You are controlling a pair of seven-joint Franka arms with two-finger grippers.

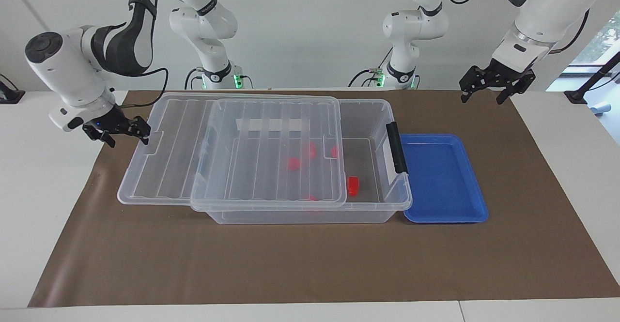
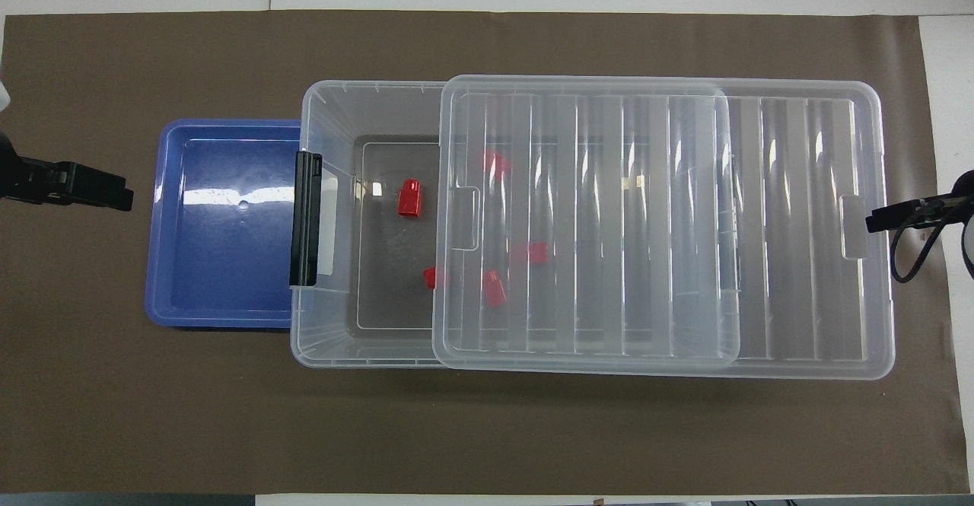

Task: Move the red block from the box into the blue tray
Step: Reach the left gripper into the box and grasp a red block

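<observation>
While both arms move, fingers spread | left gripper (image 1: 496, 88) at 9 o'clock of blue tray (image 2: 221, 262), overhead view; right gripper (image 1: 118, 132) at 3 o'clock of lid (image 2: 609, 217) | red block (image 2: 409, 198) lies uncovered in box (image 2: 327, 342), 3 o'clock of tray | hazard: descending fingers may clip lid edge or black handle (image 2: 307, 217), nudging block under lid.

The box (image 1: 373, 206) is sitting in the middle of the brown mat (image 1: 310, 264). Its lid (image 1: 232, 157) is lying on top, slid toward the right arm's end, leaving a gap. One red block (image 1: 353, 185) is lying in that gap; other blocks (image 1: 293, 163) are lying under the lid. In the overhead view, the blue tray (image 2: 221, 262) is touching the box at nine o'clock.
</observation>
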